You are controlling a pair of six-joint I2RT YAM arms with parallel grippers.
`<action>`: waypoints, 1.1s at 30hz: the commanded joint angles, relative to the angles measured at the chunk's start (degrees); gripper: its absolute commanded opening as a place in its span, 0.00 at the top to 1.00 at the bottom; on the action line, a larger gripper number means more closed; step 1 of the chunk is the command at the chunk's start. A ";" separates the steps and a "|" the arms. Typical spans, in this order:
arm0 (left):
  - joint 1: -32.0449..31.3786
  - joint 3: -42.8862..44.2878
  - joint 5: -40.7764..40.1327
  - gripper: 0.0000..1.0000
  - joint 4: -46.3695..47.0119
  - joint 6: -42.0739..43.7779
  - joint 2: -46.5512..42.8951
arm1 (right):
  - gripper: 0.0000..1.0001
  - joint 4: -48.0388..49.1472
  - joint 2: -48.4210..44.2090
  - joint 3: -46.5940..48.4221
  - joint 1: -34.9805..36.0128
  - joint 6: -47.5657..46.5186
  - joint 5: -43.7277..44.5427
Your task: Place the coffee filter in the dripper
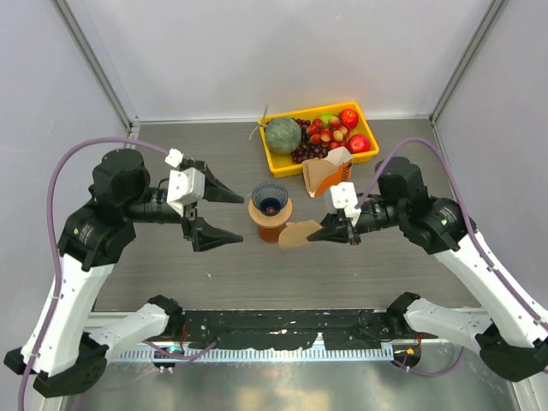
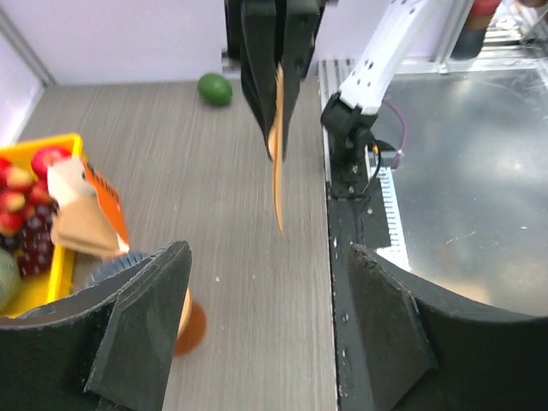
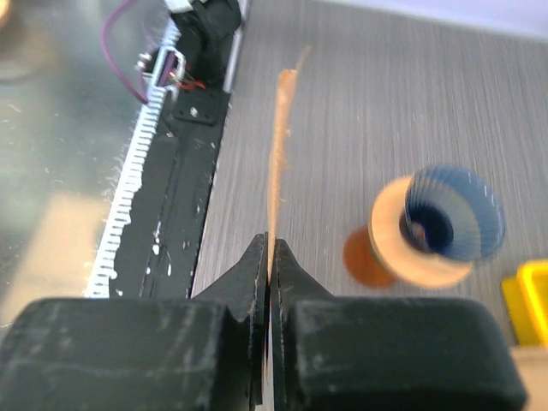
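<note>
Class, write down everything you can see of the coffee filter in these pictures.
The coffee filter is thin tan paper, flattened and fan-shaped. The shut right gripper pinches one edge, holding it just right of the blue dripper on its orange stand, not yet inside. The wrist cameras show it edge-on as a narrow, slightly wavy strip. Nothing else touches it.
</note>
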 commanded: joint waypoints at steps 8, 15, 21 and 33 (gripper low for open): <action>-12.26 16.51 -3.86 0.41 -9.33 3.82 6.18 | 0.95 -7.92 10.07 20.99 15.57 -3.83 10.15; -15.09 15.72 -7.13 0.57 -10.57 5.42 6.97 | 0.95 -11.70 12.45 23.72 19.26 -10.69 14.64; -15.09 11.24 -9.15 0.59 -5.47 1.72 6.00 | 0.95 -10.03 13.94 22.05 19.44 -7.80 13.94; -14.74 9.83 -5.03 0.67 -2.83 0.14 7.23 | 0.95 -10.29 15.26 23.01 19.44 -8.85 13.59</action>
